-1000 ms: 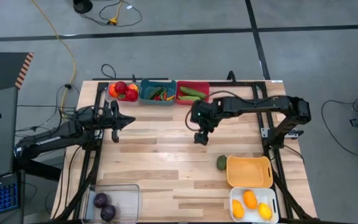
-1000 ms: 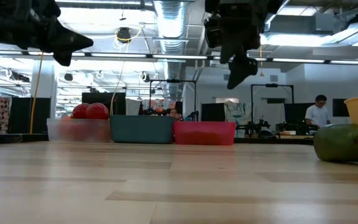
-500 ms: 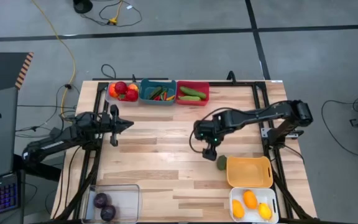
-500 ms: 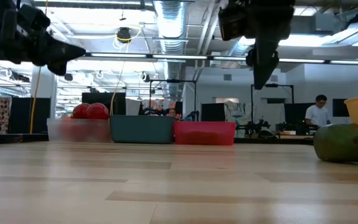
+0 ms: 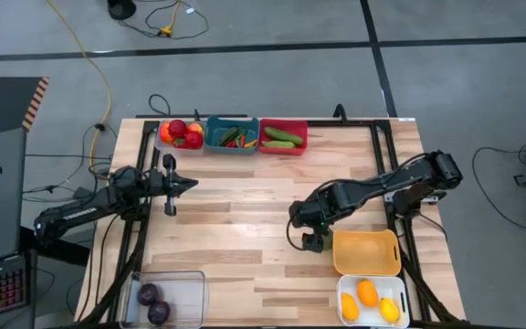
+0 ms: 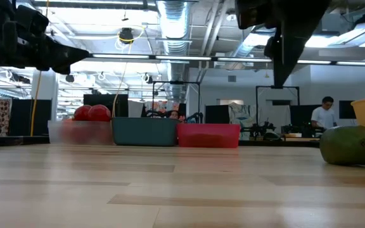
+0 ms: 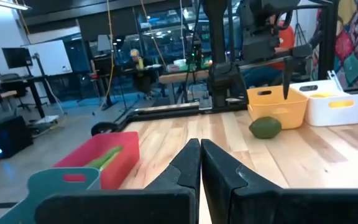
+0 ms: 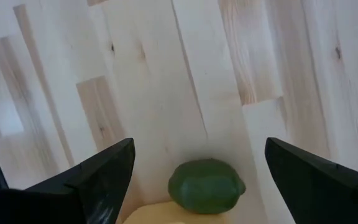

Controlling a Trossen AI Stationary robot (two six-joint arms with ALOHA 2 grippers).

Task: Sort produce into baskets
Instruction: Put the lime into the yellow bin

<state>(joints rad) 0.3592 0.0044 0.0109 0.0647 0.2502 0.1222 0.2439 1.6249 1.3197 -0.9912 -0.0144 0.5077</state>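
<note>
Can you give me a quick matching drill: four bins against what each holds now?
Bins:
1. red bin
2. clear bin
3. white bin
4. orange bin

Contents:
A. purple fruits
B. nothing
C. green vegetables
D. orange and yellow fruits

Pairs: 1-C, 2-A, 3-D, 4-B

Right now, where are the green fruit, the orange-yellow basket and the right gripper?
green fruit (image 8: 206,186): right wrist view, middle of its top.
orange-yellow basket (image 5: 366,253): high view, bare floor inside.
right gripper (image 8: 197,171): right wrist view, midway between its open fingertips, above the fruit.
</note>
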